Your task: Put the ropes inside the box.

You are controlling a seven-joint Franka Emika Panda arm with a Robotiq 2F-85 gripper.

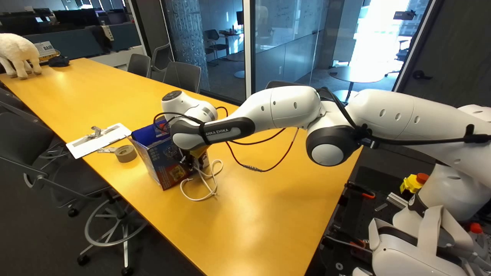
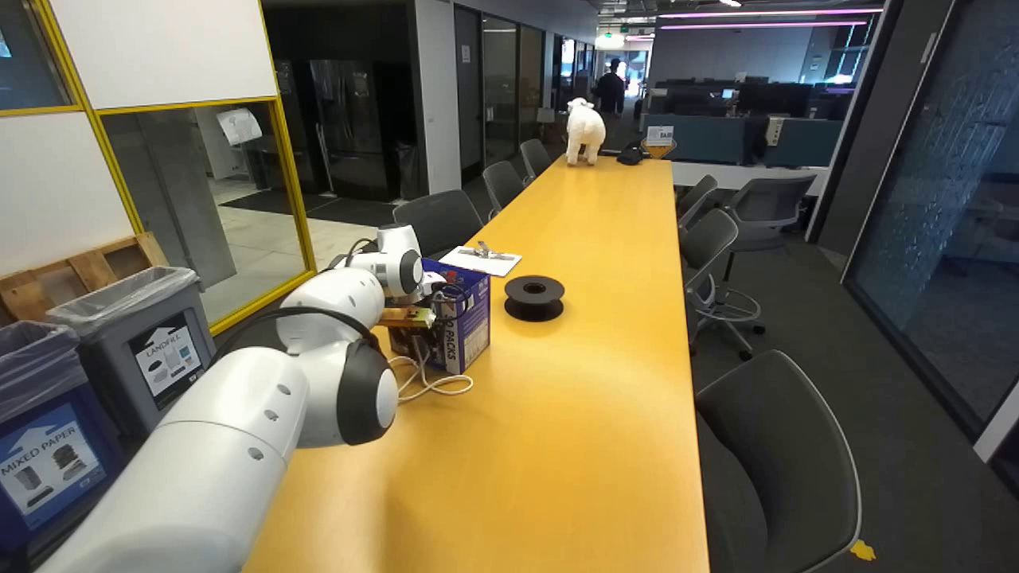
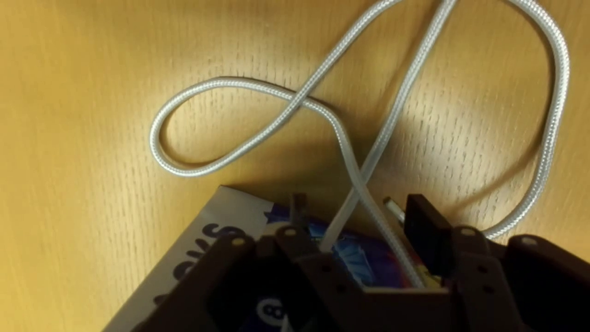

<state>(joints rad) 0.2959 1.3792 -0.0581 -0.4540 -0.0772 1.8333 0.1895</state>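
Note:
The whitish rope (image 1: 197,199) lies in loose loops on the table beside the box and also shows in an exterior view (image 2: 455,392). In the wrist view two strands of the rope (image 3: 299,100) cross and run up between the jaws; their upper ends are hidden by the gripper. The blue printed box (image 1: 161,163) stands upright with its top open; it also shows in an exterior view (image 2: 471,322) and in the wrist view (image 3: 203,230). My gripper (image 3: 359,216) is open, fingers wide apart, low beside the box's printed side. The gripper also shows in an exterior view (image 1: 188,163).
A clipboard (image 1: 82,145) and a tape roll (image 1: 126,153) lie by the box near the table edge. A black spool (image 2: 534,306) stands on the table by the box. A white toy sheep (image 2: 585,131) stands at the far end. Chairs line the table.

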